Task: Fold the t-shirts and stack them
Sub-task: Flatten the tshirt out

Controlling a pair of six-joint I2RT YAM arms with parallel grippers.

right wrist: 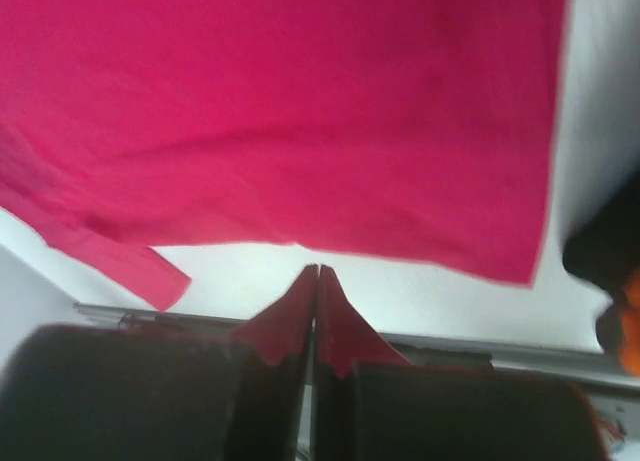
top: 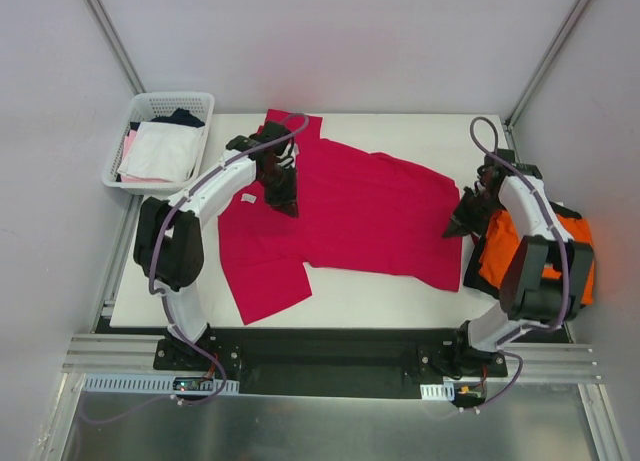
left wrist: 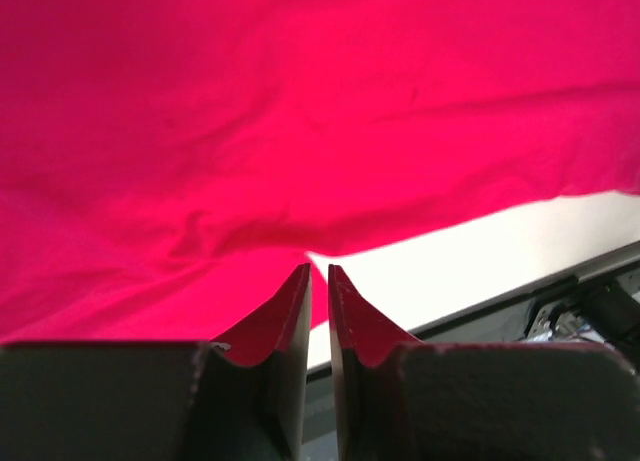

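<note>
Red shirt spread on the table, an arm at each end.

The crimson shirt [top: 350,216] lies across the white table [top: 350,299]. The left gripper [top: 281,196], jaws nearly together, hovers above the shirt on the left. The right gripper [top: 462,221], jaws closed, hovers near the hem at the right. An orange shirt [top: 505,249] sits on black cloth beyond the right edge; a basket [top: 150,109] stands far left.

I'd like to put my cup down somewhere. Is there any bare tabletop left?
Yes: a wide strip of table behind the crimson t-shirt, toward the back wall, and a narrower one along the near edge in front of it. The right edge is crowded by the orange t-shirt, the left back corner by the mesh basket.
</note>
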